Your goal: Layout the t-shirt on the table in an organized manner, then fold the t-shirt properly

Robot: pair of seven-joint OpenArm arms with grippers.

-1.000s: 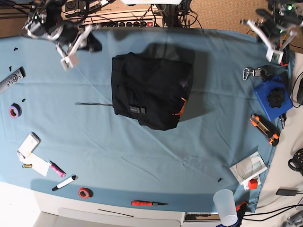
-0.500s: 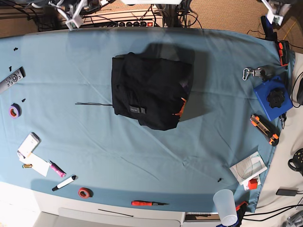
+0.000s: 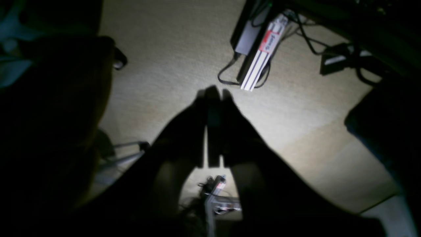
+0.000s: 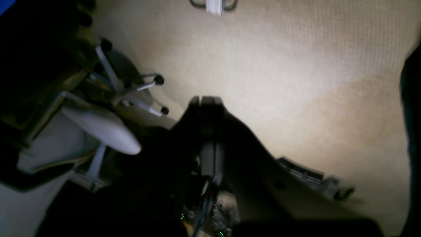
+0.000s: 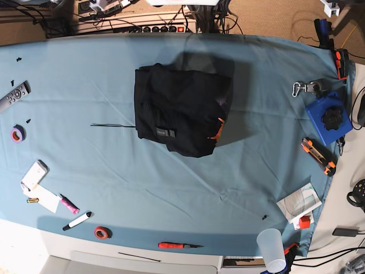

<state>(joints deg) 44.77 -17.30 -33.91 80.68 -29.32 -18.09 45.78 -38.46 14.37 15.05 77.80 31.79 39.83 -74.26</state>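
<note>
Arms gone off-table; folded t-shirt (image 5: 181, 108) far from closed left gripper (image 3: 213, 93).

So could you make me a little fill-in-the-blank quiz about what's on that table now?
1. The t-shirt lies ____ into a compact bundle.
2. The table wears a light ____ cloth.
3. The left hand and right hand are both ____.
4. The clear cup stands near the table's ____ corner in the base view.

Missing words: folded; blue; shut; bottom-right

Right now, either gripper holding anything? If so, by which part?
Nothing held. Left gripper and right gripper both have jaws shut and empty, off the table. The folded t-shirt lies untouched.
</note>
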